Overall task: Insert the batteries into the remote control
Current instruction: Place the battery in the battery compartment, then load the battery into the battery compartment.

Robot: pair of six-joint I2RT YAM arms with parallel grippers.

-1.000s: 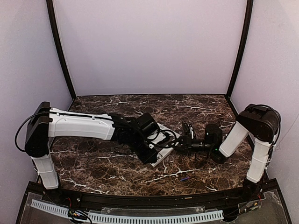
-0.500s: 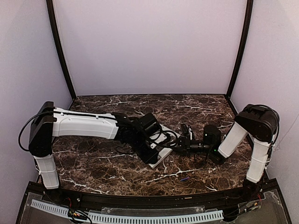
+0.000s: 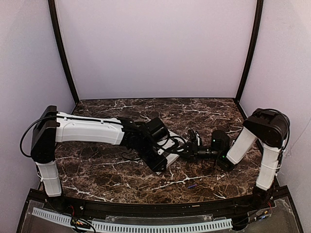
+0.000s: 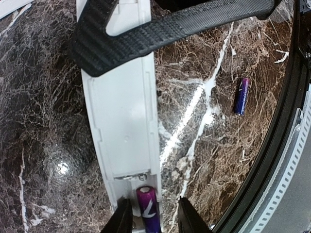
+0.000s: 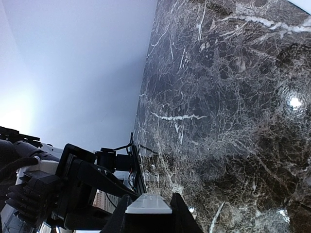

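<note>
The white remote control (image 4: 121, 111) is held back up above the marble, its battery bay open at the near end. One purple battery (image 4: 148, 208) lies in that bay. My left gripper (image 4: 154, 219) hovers over it, jaws apart on either side and not touching it. The second battery (image 4: 241, 95) lies loose on the table to the right, and shows in the top view (image 3: 193, 185). My right gripper (image 5: 148, 213) is shut on the remote's far end (image 5: 148, 205). In the top view both grippers meet at the remote (image 3: 171, 156) at mid table.
A black carbon-textured finger (image 4: 170, 29) of the right gripper crosses the remote. A white flat piece (image 4: 9, 7) shows at the top-left corner of the left wrist view. The table's black front rail (image 4: 291, 121) runs close to the loose battery.
My left arm has shifted slightly right and toward the near edge over the remote. My right gripper has edged a little left, still holding the remote's end.
</note>
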